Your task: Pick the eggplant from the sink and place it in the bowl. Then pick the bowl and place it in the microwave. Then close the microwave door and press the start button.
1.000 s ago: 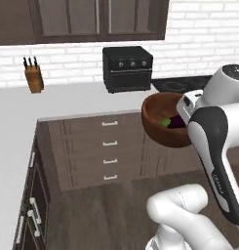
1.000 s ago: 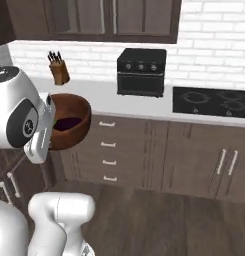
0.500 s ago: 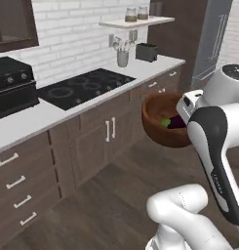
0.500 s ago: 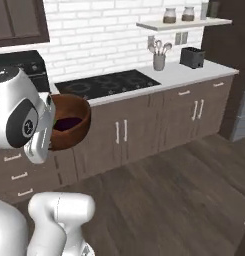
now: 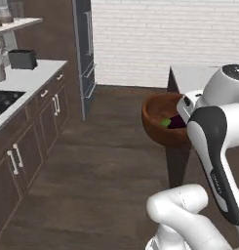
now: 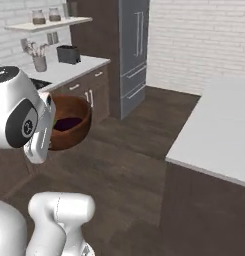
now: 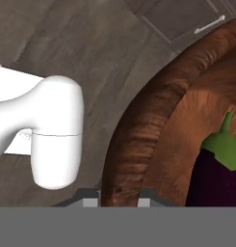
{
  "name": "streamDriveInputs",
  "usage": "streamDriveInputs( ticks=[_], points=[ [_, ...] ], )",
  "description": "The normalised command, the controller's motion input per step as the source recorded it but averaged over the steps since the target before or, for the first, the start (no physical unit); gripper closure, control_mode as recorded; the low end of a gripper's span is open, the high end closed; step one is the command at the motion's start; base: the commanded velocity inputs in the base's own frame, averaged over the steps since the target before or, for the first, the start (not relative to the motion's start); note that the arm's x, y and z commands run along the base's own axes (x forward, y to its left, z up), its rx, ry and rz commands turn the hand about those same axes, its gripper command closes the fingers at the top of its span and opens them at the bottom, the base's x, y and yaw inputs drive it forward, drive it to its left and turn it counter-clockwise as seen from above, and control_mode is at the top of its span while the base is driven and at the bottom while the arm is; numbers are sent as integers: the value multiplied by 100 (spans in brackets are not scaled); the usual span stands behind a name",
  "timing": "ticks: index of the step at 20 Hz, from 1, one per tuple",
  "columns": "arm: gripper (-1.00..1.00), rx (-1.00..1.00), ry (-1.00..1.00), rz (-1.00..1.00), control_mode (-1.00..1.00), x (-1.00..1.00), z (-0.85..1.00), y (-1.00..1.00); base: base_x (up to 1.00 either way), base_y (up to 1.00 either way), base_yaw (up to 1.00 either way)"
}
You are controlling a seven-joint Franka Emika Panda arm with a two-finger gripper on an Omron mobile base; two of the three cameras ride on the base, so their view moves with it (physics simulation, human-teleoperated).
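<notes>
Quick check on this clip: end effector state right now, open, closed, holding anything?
End effector: closed on the thick rim of the round reddish-brown wooden bowl, carried in the air with the dark purple eggplant inside.

Round reddish-brown wooden bowl (image 5: 157, 124) with a thick rim, held up in the air high above the dark wood floor (image 5: 101, 166), tipped a little to one side. Inside the bowl, lying near the bottom: dark purple eggplant (image 7: 216, 179) with a green stem cap, far smaller than the bowl, resting against the inner wall.
</notes>
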Motion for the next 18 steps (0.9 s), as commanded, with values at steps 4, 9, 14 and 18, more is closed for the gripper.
streamDriveInputs(
  ticks=[4,9,14,18],
  points=[
    [100,0,0,0,100,0,0,0,0,0,-92],
    [100,0,0,0,100,0,0,0,0,0,-92],
    [100,0,0,0,100,0,0,0,0,0,-90],
    [100,0,0,0,100,0,0,0,0,0,-91]
  ],
)
